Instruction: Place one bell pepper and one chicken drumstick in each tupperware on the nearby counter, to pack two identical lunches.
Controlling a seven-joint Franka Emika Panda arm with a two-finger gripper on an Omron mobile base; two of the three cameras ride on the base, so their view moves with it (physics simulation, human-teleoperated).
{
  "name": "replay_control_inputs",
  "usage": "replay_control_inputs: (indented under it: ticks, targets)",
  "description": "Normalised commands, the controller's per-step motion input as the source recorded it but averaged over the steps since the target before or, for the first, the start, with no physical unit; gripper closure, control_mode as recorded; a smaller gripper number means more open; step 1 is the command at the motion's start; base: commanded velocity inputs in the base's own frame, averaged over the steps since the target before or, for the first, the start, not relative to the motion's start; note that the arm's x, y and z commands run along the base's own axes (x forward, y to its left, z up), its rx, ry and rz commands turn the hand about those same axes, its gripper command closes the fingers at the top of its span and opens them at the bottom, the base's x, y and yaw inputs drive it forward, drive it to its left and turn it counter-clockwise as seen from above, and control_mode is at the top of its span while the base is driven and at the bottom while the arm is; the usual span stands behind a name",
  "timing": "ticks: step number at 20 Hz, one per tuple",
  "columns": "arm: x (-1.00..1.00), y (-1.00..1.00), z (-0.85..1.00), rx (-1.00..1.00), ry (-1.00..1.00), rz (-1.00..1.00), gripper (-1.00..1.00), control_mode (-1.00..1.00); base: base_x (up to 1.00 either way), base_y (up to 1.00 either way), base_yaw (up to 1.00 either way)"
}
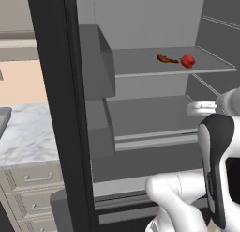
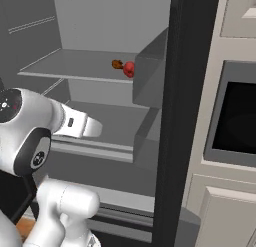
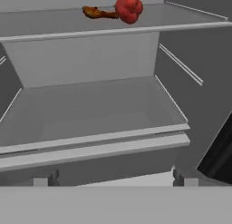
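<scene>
A glossy red bell pepper (image 1: 188, 61) (image 2: 129, 69) (image 3: 128, 7) sits on the upper shelf (image 1: 140, 64) of an open fridge. Just left of it, touching or nearly so, lies a dark brown elongated chicken drumstick (image 1: 164, 58) (image 2: 117, 64) (image 3: 96, 12). My gripper (image 3: 113, 180) hangs below that shelf, level with the bare lower shelf (image 3: 90, 114). It faces into the fridge, open wide with nothing between its fingertips (image 3: 45, 179). The white marble counter (image 1: 28, 132) lies left of the fridge. The tupperware is out of view.
A tall dark fridge door edge (image 1: 56, 109) (image 2: 185, 116) stands on each side of the opening. Grey door bins (image 1: 96, 62) line the left wall. A dark built-in oven window (image 2: 235, 121) lies to the right. Beige drawers (image 1: 33, 179) sit under the counter.
</scene>
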Motion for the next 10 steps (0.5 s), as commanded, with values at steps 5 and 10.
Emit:
replay_control_inputs:
  ticks: [5,10]
  targets:
    - [0.60,-0.04,0.53,0.00,-0.05,-0.02,-1.00,-1.00,0.00,0.00,0.00]
    - [0.58,-0.18,0.47,0.00,-0.07,0.00,-1.00,-1.00,0.00,0.00,0.00]
